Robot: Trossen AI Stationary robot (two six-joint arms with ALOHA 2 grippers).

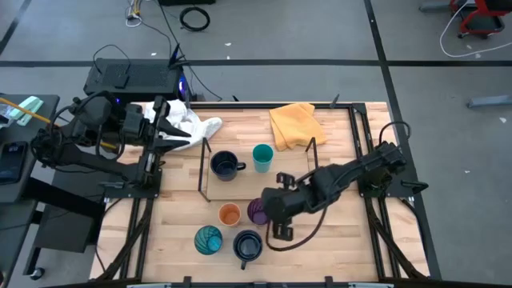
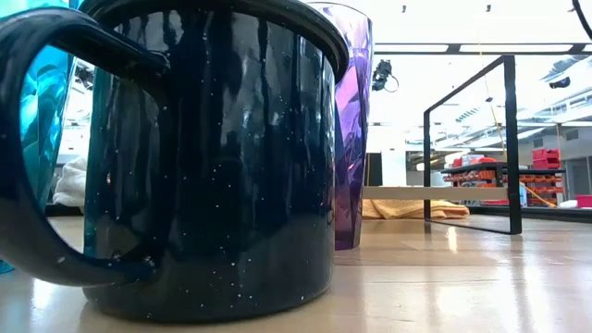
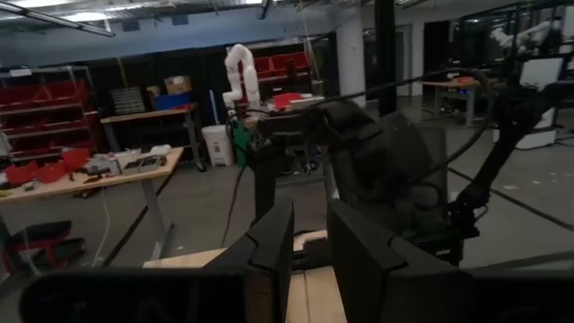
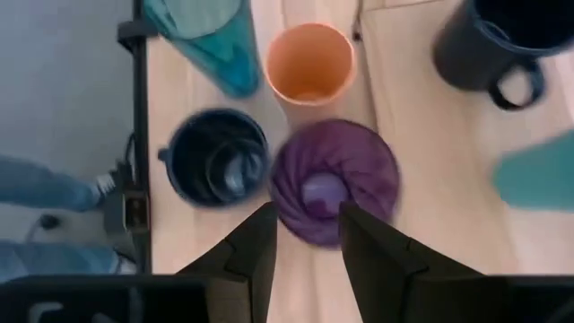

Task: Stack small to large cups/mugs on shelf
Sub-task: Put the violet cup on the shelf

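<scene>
On the shelf (image 1: 298, 164) stand a navy mug (image 1: 226, 166) and a small teal cup (image 1: 262, 157). Near the table's front stand an orange cup (image 1: 230, 214), a purple tumbler (image 1: 256, 211), a patterned teal tumbler (image 1: 208, 239) and a second navy mug (image 1: 249, 245), all upright on their bases. My right gripper (image 4: 305, 244) hovers above the purple tumbler (image 4: 334, 179), pointing steeply down. Its fingers are apart with nothing between them. My left gripper (image 3: 310, 260) waits level at the far left (image 1: 178, 132), with its fingers a little apart and nothing in the gap.
A yellow cloth (image 1: 294, 124) lies at the table's far side behind the shelf. A white cloth (image 1: 198, 126) lies by the left gripper. Black wire rails (image 1: 203, 164) stand at the shelf's ends. In the low view the near navy mug (image 2: 213, 157) fills the foreground.
</scene>
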